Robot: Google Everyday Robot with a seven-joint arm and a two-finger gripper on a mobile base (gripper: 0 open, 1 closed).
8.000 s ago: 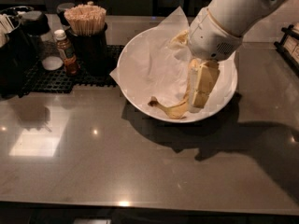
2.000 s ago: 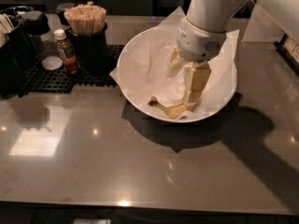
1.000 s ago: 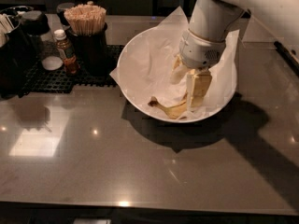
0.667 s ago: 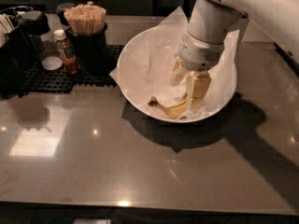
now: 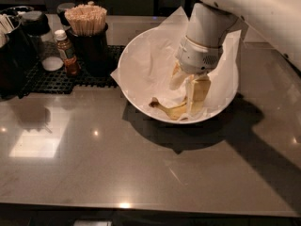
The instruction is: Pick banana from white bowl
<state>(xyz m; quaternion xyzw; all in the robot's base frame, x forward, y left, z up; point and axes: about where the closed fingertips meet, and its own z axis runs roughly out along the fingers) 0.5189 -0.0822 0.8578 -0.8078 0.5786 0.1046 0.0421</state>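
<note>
The white bowl point(image 5: 134, 55) stands at the back middle of the dark counter, lined with crinkled white paper point(image 5: 150, 65) whose corners stick out over the rim. The banana point(image 5: 171, 111) lies at the bowl's front, yellow and curved, with its dark stem tip pointing left. My gripper point(image 5: 186, 99) reaches down into the bowl from the upper right. Its pale yellow fingers point(image 5: 200, 92) stand apart, the right one low over the banana's right end and hiding it. The banana rests on the paper and is not lifted.
A black cup of wooden sticks point(image 5: 87, 20) and a small brown sauce bottle point(image 5: 67, 53) stand on a black mat point(image 5: 56, 79) left of the bowl. Dark containers point(image 5: 16, 41) stand at the far left. The white arm point(image 5: 244, 6) crosses the upper right.
Over the last seconds the gripper has moved down into the bowl and partly closed over the banana's right end. The banana and bowl have not moved.
</note>
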